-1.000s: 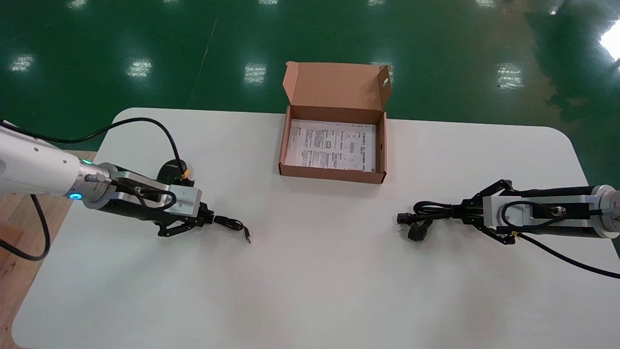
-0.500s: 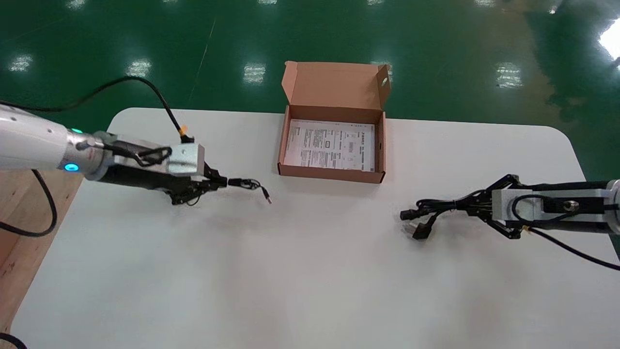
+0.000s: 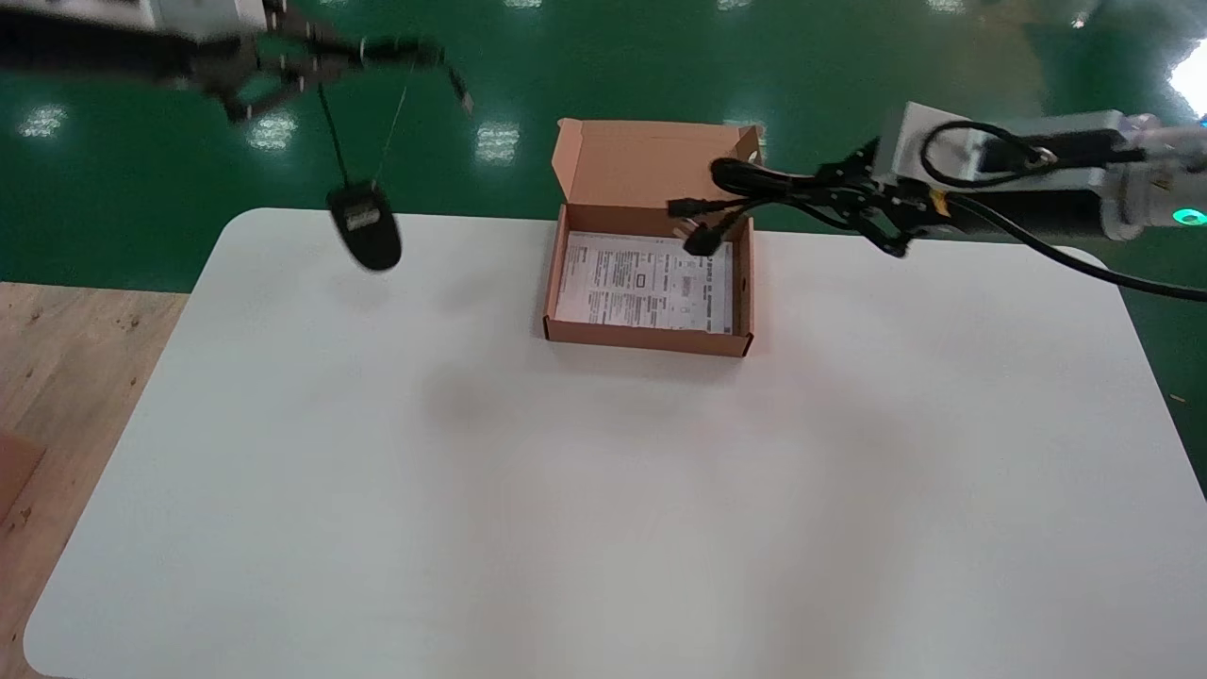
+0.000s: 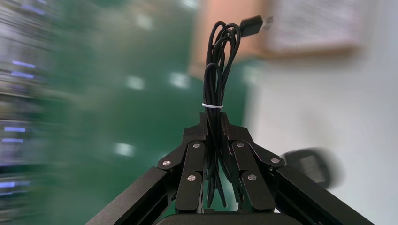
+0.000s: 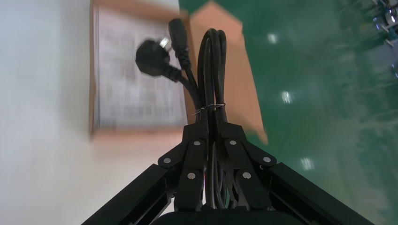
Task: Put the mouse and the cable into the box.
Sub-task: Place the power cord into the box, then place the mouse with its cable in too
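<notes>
**Spotter:** Jaws on your left gripper point(image 3: 344, 55) were pinched on the tied bundle of cord point(image 4: 215, 70) belonging to the mouse point(image 3: 364, 226). You held it high beyond the far left of the table point(image 3: 566, 519).

**Operator:** And the mouse itself?

**Spotter:** You had it dangling in the air by its cord, below that gripper. It hung over the table's far left corner, well apart from the box point(image 3: 651, 339).

**Operator:** What about my other arm?

**Spotter:** Your right gripper point(image 3: 828, 193) had its jaws clamped on the looped cable point(image 5: 212, 61), which was bound with a thin tie. You held it raised over the box's far right corner. Its 2 plugs point(image 5: 152, 58) hung above the printed sheet point(image 3: 641, 283) lying inside.

**Operator:** And the box?

**Spotter:** It sat open at the far middle of the table, its lid flap standing upright.
</notes>
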